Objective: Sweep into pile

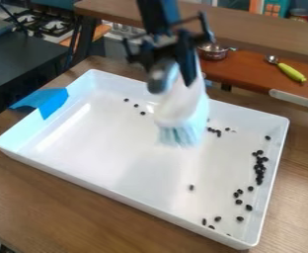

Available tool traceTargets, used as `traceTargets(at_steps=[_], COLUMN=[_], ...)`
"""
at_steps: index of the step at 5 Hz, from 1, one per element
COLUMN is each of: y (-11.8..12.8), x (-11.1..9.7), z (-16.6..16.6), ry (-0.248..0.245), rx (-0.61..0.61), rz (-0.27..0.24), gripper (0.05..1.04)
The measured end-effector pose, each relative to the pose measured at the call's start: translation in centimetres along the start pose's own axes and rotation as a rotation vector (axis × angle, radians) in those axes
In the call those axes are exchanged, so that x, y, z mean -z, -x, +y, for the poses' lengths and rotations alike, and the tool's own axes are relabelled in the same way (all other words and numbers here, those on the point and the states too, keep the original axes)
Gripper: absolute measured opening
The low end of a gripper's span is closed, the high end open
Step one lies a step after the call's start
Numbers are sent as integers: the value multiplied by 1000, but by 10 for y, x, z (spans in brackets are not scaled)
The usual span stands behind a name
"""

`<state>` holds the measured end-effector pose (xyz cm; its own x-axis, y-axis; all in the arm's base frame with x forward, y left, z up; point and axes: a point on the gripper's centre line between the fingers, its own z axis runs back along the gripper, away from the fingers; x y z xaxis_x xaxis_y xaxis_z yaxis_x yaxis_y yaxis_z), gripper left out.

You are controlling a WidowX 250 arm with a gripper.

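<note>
The black gripper (167, 54) hangs over the back middle of the white tray (57, 174), shut on the handle of a white brush (183, 106). Pale blue-white bristles point down over the tray's middle; whether they touch its floor I cannot tell. Dark beans (259, 168) form a loose line along the right wall, with several others scattered toward the front right corner. A small group of beans (216, 131) lies just right of the brush. Further left are three beans (136, 105), and a lone bean (191, 187) rests near the front middle.
Blue tape (51, 101) covers part of the tray's left rim. The tray stands on a wooden table (64, 210). Behind it, a raised shelf holds a metal pot (213, 51) and a green-handled utensil (291, 72). A toy stove (48, 22) stands at the back left.
</note>
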<state>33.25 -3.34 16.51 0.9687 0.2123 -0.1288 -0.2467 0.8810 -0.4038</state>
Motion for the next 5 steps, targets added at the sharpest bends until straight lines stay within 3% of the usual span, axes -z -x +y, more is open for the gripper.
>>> traceTargets(at_steps=[1, 3, 5], y=[-17, -63, -83], x=[-36, -39, -38], z=[36, 122, 169], ry=[-56, -278, -368], rx=[-8, -7, -12], rz=[-64, -133, -132], gripper=[484, 484, 484])
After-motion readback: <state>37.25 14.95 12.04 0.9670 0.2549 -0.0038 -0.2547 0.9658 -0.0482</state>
